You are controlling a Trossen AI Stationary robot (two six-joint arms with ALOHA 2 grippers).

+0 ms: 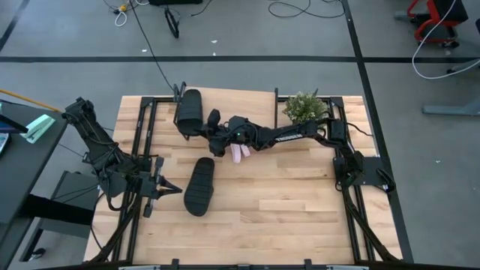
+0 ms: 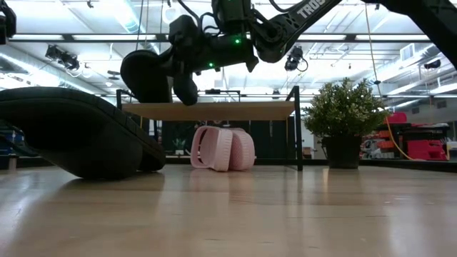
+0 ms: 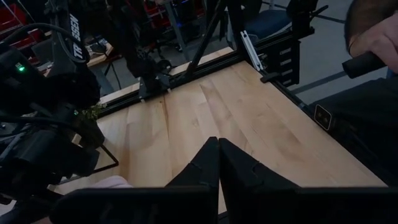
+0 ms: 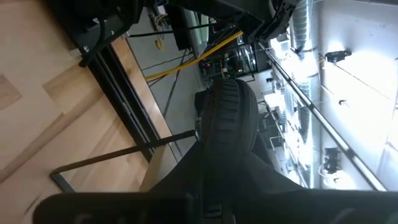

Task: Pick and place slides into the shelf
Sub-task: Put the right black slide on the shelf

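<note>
A matte black slide [image 2: 75, 132] lies nearest, left hand [image 1: 171, 188] pinched together, right hand [image 1: 214, 136] clamping a ribbed black slide [image 1: 188, 111].

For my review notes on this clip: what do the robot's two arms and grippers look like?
Both arms are dark, jointed, with black cables along them. The right arm carries white lettering on its long link and a small green light near the wrist. The left arm is plain black. The left gripper has two dark, wedge-shaped fingers; the right gripper is equally black.
</note>
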